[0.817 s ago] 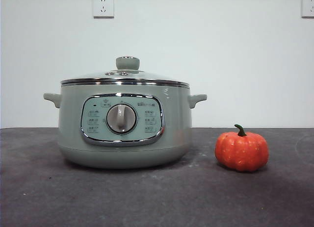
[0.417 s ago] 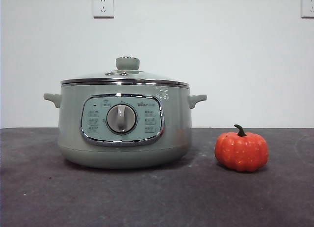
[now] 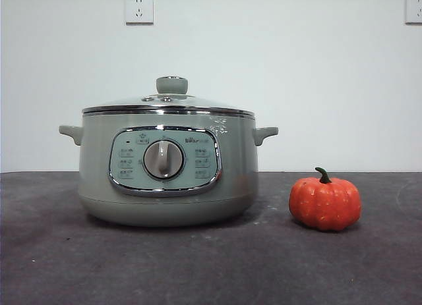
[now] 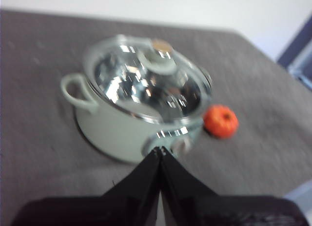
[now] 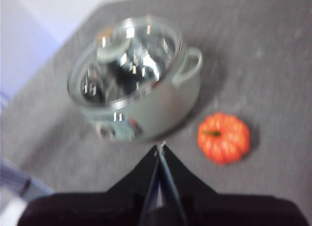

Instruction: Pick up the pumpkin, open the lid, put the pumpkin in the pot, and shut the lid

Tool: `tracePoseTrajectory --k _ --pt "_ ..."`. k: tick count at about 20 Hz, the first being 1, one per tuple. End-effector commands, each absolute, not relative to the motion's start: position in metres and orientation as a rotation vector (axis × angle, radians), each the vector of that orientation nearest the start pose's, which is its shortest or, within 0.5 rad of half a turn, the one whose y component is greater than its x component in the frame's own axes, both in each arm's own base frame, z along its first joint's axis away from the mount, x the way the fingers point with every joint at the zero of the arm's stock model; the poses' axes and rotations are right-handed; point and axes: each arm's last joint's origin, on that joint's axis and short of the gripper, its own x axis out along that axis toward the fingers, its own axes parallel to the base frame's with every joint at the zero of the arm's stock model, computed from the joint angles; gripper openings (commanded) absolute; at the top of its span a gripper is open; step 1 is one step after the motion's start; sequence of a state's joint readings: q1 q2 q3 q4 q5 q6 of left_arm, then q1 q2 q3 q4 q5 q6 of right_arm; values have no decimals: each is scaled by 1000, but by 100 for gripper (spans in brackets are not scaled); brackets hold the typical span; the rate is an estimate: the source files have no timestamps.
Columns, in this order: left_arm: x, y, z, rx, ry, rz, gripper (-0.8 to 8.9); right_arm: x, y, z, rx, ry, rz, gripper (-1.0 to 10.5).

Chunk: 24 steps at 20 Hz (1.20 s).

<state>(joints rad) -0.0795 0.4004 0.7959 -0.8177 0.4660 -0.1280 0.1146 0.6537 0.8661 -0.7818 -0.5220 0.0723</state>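
A sage-green electric pot (image 3: 168,166) is being shown standing upright on a dark grey table (image 3: 211,265), its chrome-framed control panel (image 3: 165,161) and round central dial (image 3: 163,159) being turned toward the front camera. Two small side handles are being seen projecting from its upper wall. The pot is being covered by a shallow-domed glass lid (image 3: 168,104) with a shiny chrome rim, which is seated level and is topped by a sage-green round knob (image 3: 171,85).

A small orange ribbed pumpkin (image 3: 325,203) with a short curved dark green stem is being shown resting on the table near the pot, on the side of one handle, apart from the pot and far smaller than it.

In the left wrist view, the left gripper (image 4: 160,150) is being held above the table, its two black jaws being pressed together tip to tip with nothing between them; the pot and lid are lying beyond it. In the right wrist view, the right gripper (image 5: 161,148) is likewise being held aloft with its jaws closed and empty, the pumpkin being seen just beyond them. Two white wall sockets (image 3: 138,8) are being seen on the pale wall behind.
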Motion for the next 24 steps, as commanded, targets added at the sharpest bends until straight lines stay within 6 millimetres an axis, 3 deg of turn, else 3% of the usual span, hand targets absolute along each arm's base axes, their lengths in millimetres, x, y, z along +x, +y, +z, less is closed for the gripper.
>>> tracePoseTrajectory --k 1,8,10,11,12,13,14,15,24 --pt "66 -19 323 -123 483 -545 -8 112 29 323 94 639 640 -12" --pt "70 -19 328 -110 503 -568 -5 110 32 319 83 700 662 -11" --pt "71 -20 327 -111 505 -568 5 110 32 319 82 692 665 40" --pt "71 -20 327 -111 506 -567 88 110 32 319 82 689 665 133" --pt "71 -19 328 -111 505 -567 303 111 32 320 82 684 665 291" --pt "71 -19 328 -110 503 -562 601 111 32 320 88 684 663 513" --pt "71 -19 328 -110 501 -563 750 111 32 320 91 683 662 668" --pt "71 -19 328 -109 498 -564 786 111 32 320 91 683 663 728" --pt "71 -20 328 -110 496 -567 786 121 33 317 93 717 654 723"
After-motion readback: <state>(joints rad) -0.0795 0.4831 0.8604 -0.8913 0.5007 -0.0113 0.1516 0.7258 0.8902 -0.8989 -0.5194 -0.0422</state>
